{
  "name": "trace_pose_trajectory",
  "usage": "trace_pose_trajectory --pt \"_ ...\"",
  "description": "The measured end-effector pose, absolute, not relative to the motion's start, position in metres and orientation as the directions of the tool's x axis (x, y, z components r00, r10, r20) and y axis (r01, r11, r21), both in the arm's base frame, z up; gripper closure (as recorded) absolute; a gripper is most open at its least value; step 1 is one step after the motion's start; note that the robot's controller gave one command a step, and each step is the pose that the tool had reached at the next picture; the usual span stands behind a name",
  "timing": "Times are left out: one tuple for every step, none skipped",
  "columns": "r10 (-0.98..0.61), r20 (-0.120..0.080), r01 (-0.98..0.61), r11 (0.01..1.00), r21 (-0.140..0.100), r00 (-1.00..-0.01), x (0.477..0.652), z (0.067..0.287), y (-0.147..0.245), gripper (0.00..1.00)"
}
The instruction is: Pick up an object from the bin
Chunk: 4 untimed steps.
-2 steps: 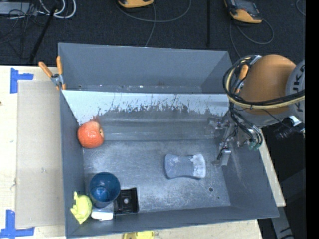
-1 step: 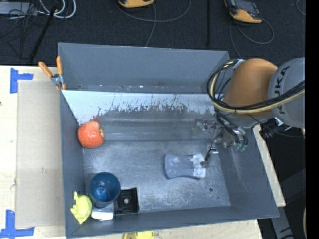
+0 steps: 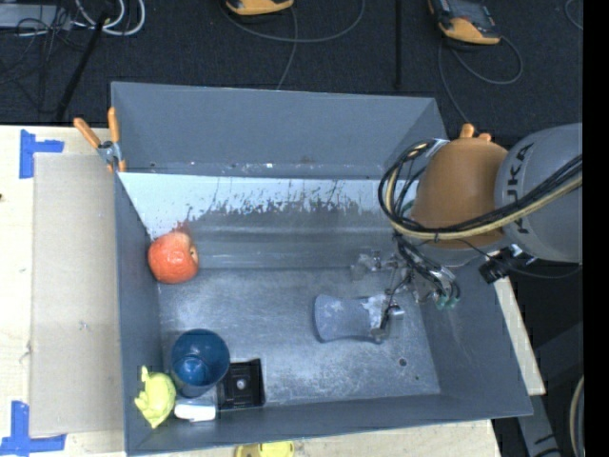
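A pale blue-grey soft lump [image 3: 340, 317] lies on the bin floor, right of the middle. My gripper [image 3: 386, 314] hangs under the orange wrist cover at that lump's right end, its fingertips down against the lump's edge. Whether the lump sits between the fingers is not visible.
An orange-red apple-like ball [image 3: 172, 258] rests against the left wall. In the near-left corner lie a dark blue cup [image 3: 199, 360], a yellow toy [image 3: 156, 397], a small black box [image 3: 242, 385] and a white piece [image 3: 195, 411]. The arm enters over the right rim.
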<state>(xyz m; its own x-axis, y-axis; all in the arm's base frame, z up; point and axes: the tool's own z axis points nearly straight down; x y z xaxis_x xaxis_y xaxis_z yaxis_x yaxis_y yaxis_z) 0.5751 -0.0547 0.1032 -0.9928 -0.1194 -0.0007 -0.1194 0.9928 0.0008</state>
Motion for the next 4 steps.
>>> trace_pose_trajectory --pt "-0.219 0.002 -0.219 0.976 0.001 -0.976 0.577 0.092 -0.044 0.00" --pt "-0.451 -0.001 -0.451 0.892 0.000 -0.892 0.581 0.080 -0.038 0.00" --pt "-0.414 0.003 -0.414 0.910 0.000 -0.910 0.594 0.071 -0.038 1.00" --pt "-0.415 0.003 -0.415 0.910 0.000 -0.910 0.594 0.071 -0.038 1.00"
